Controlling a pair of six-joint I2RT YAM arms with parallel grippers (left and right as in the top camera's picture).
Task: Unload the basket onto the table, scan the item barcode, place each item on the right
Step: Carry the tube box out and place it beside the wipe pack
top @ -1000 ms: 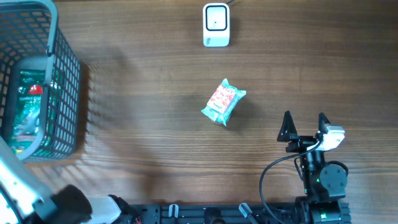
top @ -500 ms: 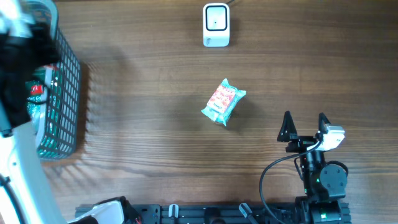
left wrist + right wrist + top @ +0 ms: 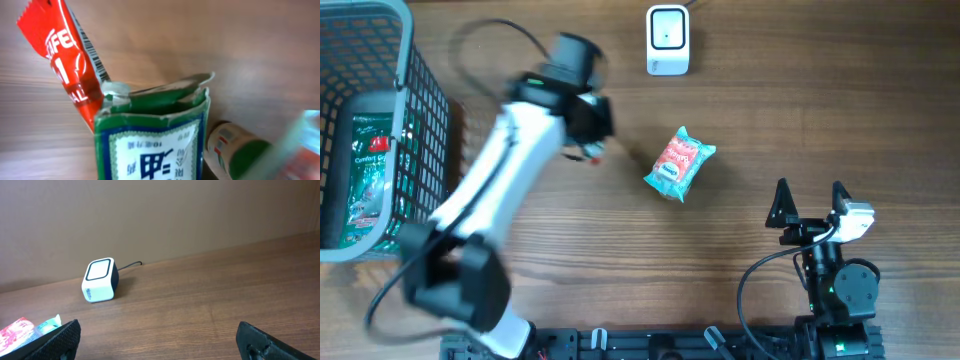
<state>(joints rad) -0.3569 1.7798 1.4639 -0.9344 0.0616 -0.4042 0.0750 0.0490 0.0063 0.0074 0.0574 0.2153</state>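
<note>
Wood-grain worktop (image 3: pixel 820 110) carries everything in view.

Container: one wire basket (image 3: pixel 425 110), well to the left of my left pincer (image 3: pixel 588 125) and cut off by the overhead frame edge. Contents: green printed packets (image 3: pixel 368 170). Their count cannot be read through the mesh.

My left pincer hangs over open worktop, between the basket and the snack packet (image 3: pixel 680 163). That packet lies flat to the pincer's right, apart from it. The white scanner (image 3: pixel 667 40) stands beyond the packet, farther from me. The left fingers are pressed almost together. A small red item shows at the tip from overhead, but blur prevents confirming a grip.

In the left wrist view my own fingers do not show. Close ahead of the pincer:
- a red sachet (image 3: pixel 65 65), tilted, with a barcode strip along one edge;
- a green packet (image 3: pixel 150 145) with a torn top, overlapping the sachet's lower end;
- a small cylindrical container (image 3: pixel 235 150) to the right, cut off by the lower frame edge.

The far right of that view is a teal smear and unreadable.

My right pincer (image 3: pixel 810 205) is spread wide and pinches nothing. The snack packet lies well to its left.
</note>
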